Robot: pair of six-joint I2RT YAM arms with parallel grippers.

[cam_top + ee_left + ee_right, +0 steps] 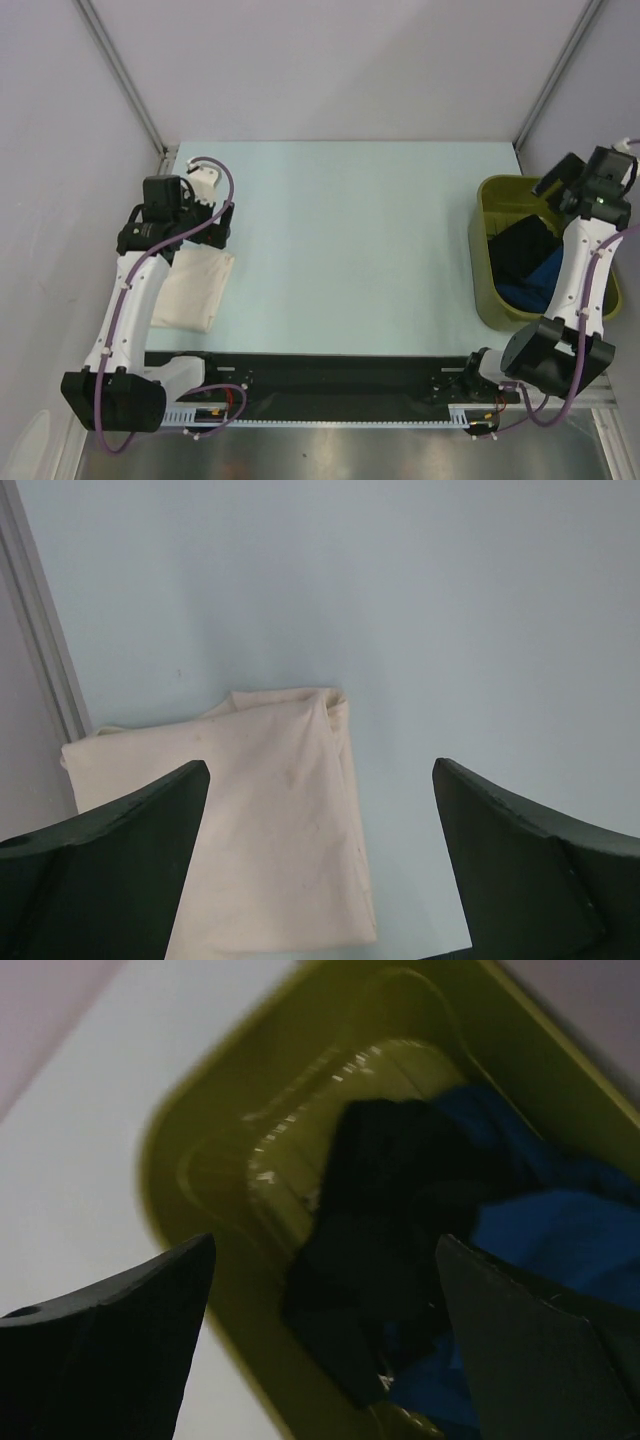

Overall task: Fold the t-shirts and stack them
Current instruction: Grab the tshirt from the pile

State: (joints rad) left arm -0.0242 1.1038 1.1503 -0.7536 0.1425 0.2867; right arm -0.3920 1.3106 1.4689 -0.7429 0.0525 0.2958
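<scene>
A folded cream t-shirt [195,290] [270,820] lies flat at the left side of the table, close to the wall. My left gripper [218,222] [320,765] hovers above its far end, open, with nothing between the fingers. A crumpled black t-shirt [525,250] [400,1160] and a bright blue t-shirt [535,285] [560,1230] lie together inside the olive-green bin [490,270] [200,1130]. Over the bin's far end my right gripper [558,188] [325,1240] hangs open and empty, pointing down at the black t-shirt.
The pale blue table [350,230] stretches between the cream t-shirt and the bin. Grey walls with metal posts [120,70] close in the back and both sides. A black rail [330,375] carrying the arm bases runs along the near edge.
</scene>
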